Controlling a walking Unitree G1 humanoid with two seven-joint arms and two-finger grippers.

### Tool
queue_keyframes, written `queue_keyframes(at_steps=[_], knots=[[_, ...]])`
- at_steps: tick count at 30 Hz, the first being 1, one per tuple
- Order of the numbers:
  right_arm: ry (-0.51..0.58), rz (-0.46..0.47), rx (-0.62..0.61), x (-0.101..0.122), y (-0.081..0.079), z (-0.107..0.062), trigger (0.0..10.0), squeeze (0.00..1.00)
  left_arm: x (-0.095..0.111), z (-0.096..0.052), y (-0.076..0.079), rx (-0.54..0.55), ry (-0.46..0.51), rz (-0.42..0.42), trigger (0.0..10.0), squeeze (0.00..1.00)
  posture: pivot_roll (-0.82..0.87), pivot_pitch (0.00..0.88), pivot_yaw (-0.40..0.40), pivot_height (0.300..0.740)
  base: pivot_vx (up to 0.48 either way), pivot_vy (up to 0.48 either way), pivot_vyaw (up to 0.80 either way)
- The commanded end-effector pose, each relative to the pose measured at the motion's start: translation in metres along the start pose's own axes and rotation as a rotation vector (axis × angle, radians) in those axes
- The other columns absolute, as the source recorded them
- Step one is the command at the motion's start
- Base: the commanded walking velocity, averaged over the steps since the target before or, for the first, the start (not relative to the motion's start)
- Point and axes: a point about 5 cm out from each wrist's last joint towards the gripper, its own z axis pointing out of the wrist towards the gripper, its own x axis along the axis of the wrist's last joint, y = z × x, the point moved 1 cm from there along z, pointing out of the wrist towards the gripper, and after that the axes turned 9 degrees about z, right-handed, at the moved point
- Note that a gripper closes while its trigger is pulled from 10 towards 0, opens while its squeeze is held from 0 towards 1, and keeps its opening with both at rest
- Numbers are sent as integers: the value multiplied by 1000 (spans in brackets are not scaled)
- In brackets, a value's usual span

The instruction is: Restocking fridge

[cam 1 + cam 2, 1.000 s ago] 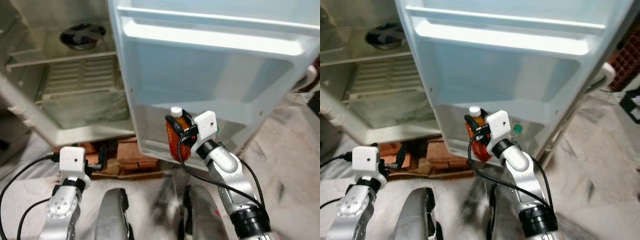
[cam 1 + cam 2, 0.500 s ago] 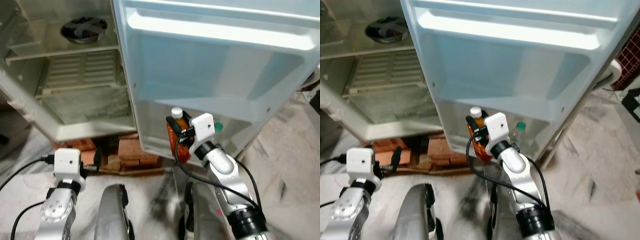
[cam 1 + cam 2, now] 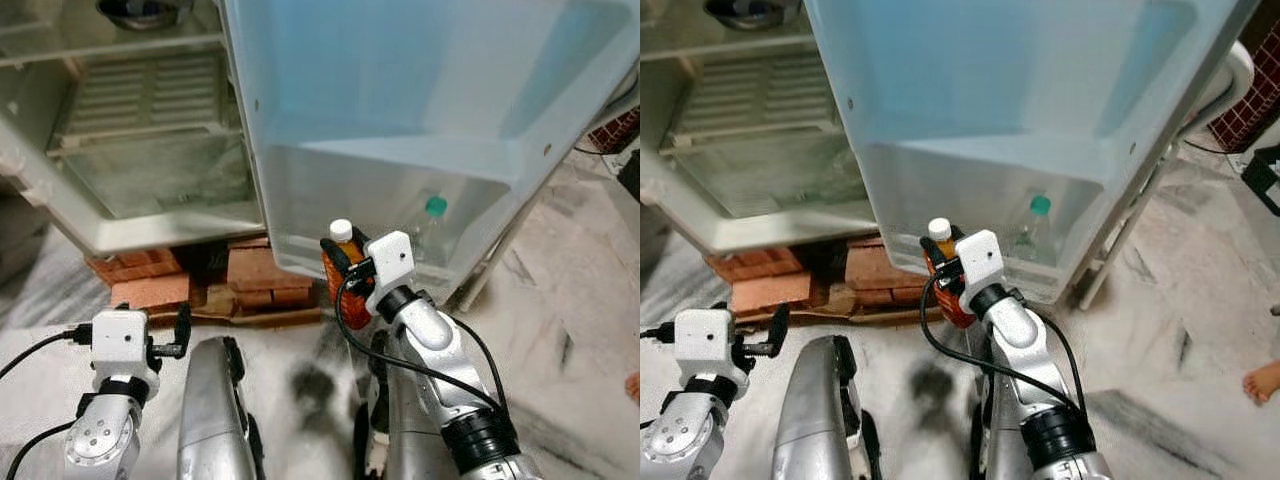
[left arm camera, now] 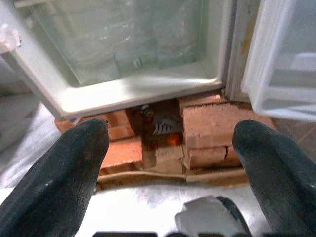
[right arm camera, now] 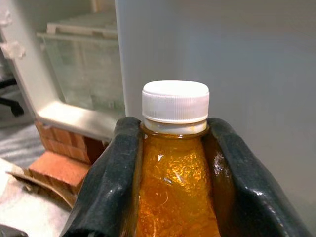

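The right end effector [image 3: 342, 268] is clamped on an orange bottle [image 5: 175, 192] with a white cap [image 5: 175, 101]. The bottle is upright and held just in front of the lower bin [image 3: 470, 215] of the open fridge door [image 3: 400, 90], near the bin's left end and above the floor.

The right wrist view gives detail that the head views lack: both black fingers [image 5: 106, 182] press against the bottle's shoulders just below the cap, and the amber liquid reaches up into the neck. Behind the bottle stands the pale wall of the door.

The head views show the wider layout. A clear bottle with a green cap [image 3: 435, 206] already stands inside the lower door bin, towards its right end. The fridge cabinet [image 3: 150, 150] is open to the left of the door, with a ribbed shelf and a clear drawer at its bottom. The cabinet rests on red bricks [image 3: 255, 270]. A person's bare foot [image 3: 1262, 382] shows at the right edge of the right eye view.

The left end effector [image 3: 180, 330] hangs low at the left, well apart from the fridge. The left wrist view shows its fingers [image 4: 59, 187] spread wide with nothing between them, facing the bricks and the cabinet's lower front edge.
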Motion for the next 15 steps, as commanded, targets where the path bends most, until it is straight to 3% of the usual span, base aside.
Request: queue_keyframes(at_steps=[1,4,7,9,15], knots=[[56,-40,-2,10,-1,9,10000,0,2,-5,-3,17,-3,0,10000,0,87,265,-13,513,0,0,0],[72,-56,-11,12,-1,12,10000,0,3,-7,-4,20,-5,1,10000,0,105,275,-11,513,0,0,0],[155,-193,-20,32,-2,36,10000,0,4,-13,-7,33,-9,10,10000,0,130,287,-5,513,0,0,0],[184,-227,-27,42,-1,43,10000,0,3,-15,-8,33,-11,15,10000,0,138,290,-3,513,0,0,0],[254,-270,-60,67,8,57,10000,0,2,-23,-10,27,-29,35,10000,0,157,292,4,513,0,0,0]])
